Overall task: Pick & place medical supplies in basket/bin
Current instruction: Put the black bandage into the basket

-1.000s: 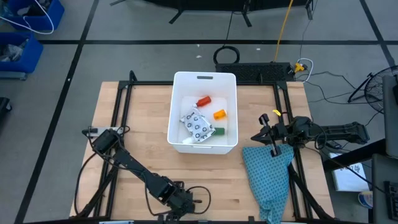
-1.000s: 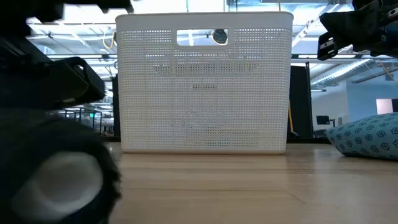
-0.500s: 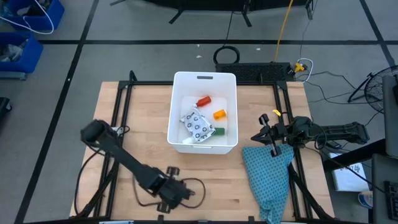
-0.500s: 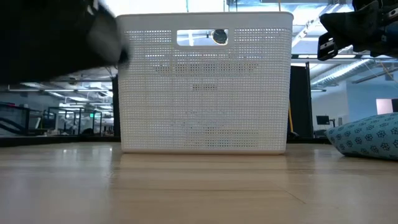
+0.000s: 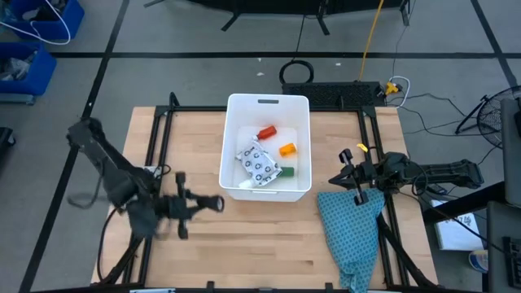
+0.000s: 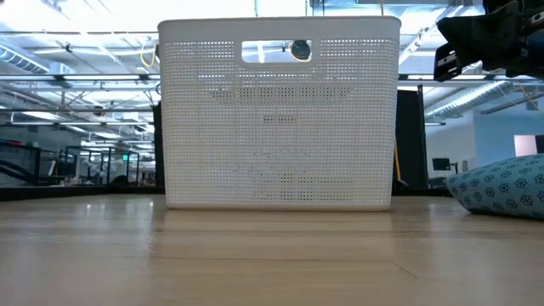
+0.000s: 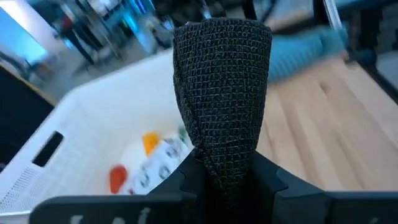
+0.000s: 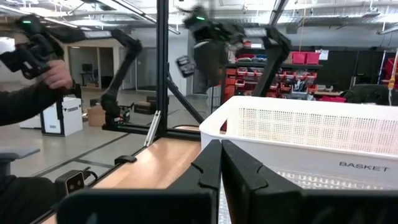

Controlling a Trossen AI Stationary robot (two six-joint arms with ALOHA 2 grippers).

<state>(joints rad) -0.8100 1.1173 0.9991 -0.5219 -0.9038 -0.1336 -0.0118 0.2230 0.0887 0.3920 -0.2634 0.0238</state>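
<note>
A: Five items, incl. packet (image 5: 259,165), lay in bin (image 5: 242,104).
B: Remaining?
A: Black roll (image 7: 221,99), pinched by L gripper (image 5: 213,203) just beside bin. R gripper (image 5: 348,174) pressed together, empty, over cloth (image 5: 352,232).

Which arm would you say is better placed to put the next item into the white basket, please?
Left, I think: its end effector is shut on a black roll, held just beside the basket. The right end effector waits shut and empty above the teal cloth.

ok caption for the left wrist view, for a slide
Left pincer shut on a black mesh roll, white basket beyond.
</note>
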